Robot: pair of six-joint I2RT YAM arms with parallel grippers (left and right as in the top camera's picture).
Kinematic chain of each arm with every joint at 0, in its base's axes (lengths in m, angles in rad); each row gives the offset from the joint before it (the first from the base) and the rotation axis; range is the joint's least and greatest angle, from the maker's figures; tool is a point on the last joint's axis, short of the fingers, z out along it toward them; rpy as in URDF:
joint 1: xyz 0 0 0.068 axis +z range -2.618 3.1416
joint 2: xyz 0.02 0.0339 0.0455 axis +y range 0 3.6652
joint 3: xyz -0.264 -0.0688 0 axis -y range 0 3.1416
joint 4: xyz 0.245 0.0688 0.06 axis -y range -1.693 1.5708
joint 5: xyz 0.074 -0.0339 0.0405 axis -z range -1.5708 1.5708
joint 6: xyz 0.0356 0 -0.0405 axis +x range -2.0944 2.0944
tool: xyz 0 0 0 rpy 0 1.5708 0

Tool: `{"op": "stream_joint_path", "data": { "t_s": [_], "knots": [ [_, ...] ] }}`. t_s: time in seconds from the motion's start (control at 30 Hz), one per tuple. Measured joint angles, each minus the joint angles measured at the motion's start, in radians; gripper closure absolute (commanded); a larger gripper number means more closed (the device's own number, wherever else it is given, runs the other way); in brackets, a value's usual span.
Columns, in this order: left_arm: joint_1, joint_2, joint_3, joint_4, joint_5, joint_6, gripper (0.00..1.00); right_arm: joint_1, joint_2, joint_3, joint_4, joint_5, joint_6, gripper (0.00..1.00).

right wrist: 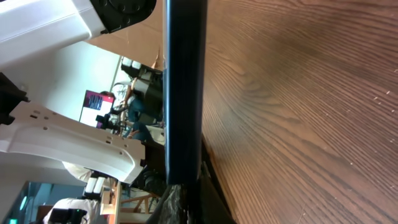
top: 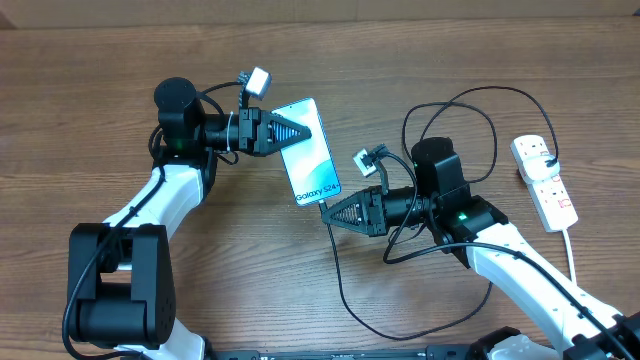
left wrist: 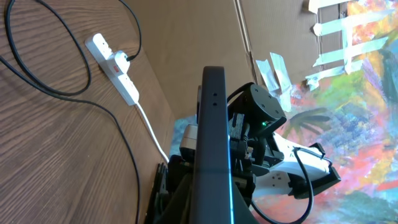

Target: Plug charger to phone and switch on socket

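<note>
The phone (top: 310,160) has a light blue screen with "Galaxy S24+" text and is held over the table's middle. My left gripper (top: 298,131) is shut on its upper left edge; in the left wrist view the phone (left wrist: 213,137) stands edge-on between my fingers (left wrist: 211,208). My right gripper (top: 330,209) is shut on the charger's black connector at the phone's lower end. In the right wrist view the phone (right wrist: 183,93) is a dark edge-on bar above my fingers (right wrist: 186,202). The charger cable (top: 340,285) loops across the table to the white socket (top: 545,185), also in the left wrist view (left wrist: 115,68).
The charger cable (left wrist: 87,93) lies in wide loops between my right arm and the socket. The socket's white cord (top: 572,250) runs toward the front right edge. My left arm's base (top: 115,290) stands at the front left.
</note>
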Motion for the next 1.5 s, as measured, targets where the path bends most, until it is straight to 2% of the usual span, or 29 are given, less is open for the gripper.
{"op": "stream_joint_path", "data": {
  "t_s": [1.5],
  "knots": [
    [0.0,0.0,0.0,0.0,0.002,0.042,0.96,-0.004,0.0,0.0,-0.014,-0.048,0.0,0.96]
  ]
}}
